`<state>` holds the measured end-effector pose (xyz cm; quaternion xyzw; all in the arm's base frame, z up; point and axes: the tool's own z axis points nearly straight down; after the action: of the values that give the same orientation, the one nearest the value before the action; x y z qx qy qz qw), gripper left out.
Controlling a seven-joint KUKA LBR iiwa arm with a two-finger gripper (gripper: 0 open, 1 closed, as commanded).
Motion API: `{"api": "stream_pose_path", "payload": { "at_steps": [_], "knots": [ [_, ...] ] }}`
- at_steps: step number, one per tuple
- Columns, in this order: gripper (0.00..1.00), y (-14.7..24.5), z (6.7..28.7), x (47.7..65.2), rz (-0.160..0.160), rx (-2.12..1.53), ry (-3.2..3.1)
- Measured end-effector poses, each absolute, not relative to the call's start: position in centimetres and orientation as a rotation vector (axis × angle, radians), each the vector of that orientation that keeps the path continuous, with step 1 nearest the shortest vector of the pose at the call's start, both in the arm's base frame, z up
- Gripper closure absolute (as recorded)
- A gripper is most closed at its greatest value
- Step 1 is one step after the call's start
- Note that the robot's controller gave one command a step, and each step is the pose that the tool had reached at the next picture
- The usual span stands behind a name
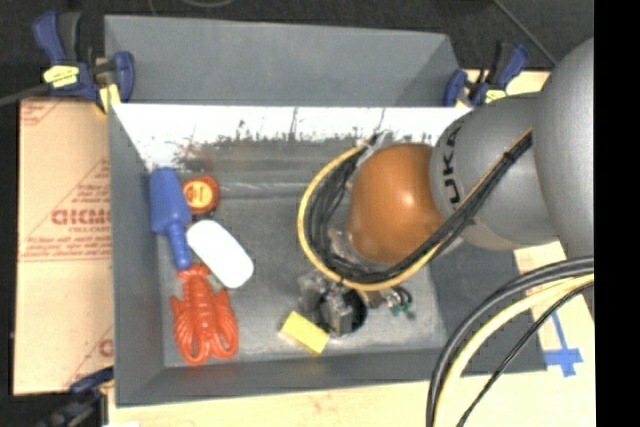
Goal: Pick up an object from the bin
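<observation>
Lying in bin (280, 65): lobster (203, 320), blue tool (167, 210), yellow block (304, 332).

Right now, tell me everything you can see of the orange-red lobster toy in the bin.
The lobster toy is glossy orange-red plastic by its look, ridged, limbs splayed toward the near wall. It lies flat in the bin's near-left corner, its far end meeting the white oval piece, apart from the end effector.

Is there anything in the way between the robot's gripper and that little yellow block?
No, nothing visible is in the way. The yellow block lies right next to the gripper, just to its left in the camera view. The white oval and the red lobster toy lie farther left, off to the side.
</observation>
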<state>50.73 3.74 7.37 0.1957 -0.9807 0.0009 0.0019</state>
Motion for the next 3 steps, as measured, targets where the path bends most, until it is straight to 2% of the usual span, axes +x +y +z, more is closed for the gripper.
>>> {"api": "stream_pose_path", "payload": {
  "at_steps": [1, 2, 3],
  "knots": [
    [1.00, 3.7, 7.4, 50.7, 0.003, 0.614, -3.077],
    [1.00, 6.1, 26.8, 51.8, 0.002, 0.633, -3.090],
    [0.00, 6.1, 26.3, 51.7, 0.000, 0.630, -3.081]
  ]
}}
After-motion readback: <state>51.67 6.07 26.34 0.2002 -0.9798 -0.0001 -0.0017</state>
